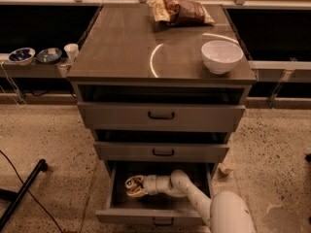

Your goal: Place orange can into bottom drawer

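Observation:
The bottom drawer of the grey-brown cabinet is pulled open. My white arm reaches into it from the lower right. My gripper is inside the drawer at its left side, closed around the orange can, which is held roughly upright, low over the drawer floor. The two shallower drawers above are partly open.
A white bowl and a crinkled chip bag sit on the cabinet top. Small bowls and a cup stand on a low shelf at left. A dark pole lies on the floor at lower left.

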{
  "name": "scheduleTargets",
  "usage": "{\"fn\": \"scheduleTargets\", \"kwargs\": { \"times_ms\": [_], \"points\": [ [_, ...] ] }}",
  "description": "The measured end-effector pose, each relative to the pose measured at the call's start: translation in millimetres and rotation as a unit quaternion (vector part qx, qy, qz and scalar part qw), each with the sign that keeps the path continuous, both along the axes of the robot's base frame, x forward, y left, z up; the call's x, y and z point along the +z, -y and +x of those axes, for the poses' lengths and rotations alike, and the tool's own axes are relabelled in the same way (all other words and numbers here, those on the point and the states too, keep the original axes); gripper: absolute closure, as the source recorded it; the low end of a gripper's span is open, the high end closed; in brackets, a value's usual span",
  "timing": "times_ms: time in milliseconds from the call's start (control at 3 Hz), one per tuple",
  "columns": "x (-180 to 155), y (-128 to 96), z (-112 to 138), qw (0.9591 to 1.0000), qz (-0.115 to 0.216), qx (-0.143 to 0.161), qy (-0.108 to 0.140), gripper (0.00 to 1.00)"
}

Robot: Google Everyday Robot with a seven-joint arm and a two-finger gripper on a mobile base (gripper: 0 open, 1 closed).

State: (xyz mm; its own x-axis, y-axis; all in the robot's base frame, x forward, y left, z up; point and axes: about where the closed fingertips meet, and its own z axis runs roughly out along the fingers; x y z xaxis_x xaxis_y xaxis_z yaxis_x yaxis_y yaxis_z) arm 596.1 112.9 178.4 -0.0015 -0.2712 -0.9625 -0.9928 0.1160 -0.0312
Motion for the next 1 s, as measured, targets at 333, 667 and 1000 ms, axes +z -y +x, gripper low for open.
{"fn": "scheduleTargets", "kwargs": {
  "times_ms": [333, 667, 1000],
  "points": [
    [2.2, -3.3, -1.2, 0.9998, 0.021, 0.004, 0.001, 1.00],
    [4.9, -4.7, -2.4, 0.9994, 0.035, 0.006, 0.006, 1.00],
    [7.5, -5.4, -3.4, 0.9987, 0.048, 0.009, 0.012, 1.00]
  ]
}}
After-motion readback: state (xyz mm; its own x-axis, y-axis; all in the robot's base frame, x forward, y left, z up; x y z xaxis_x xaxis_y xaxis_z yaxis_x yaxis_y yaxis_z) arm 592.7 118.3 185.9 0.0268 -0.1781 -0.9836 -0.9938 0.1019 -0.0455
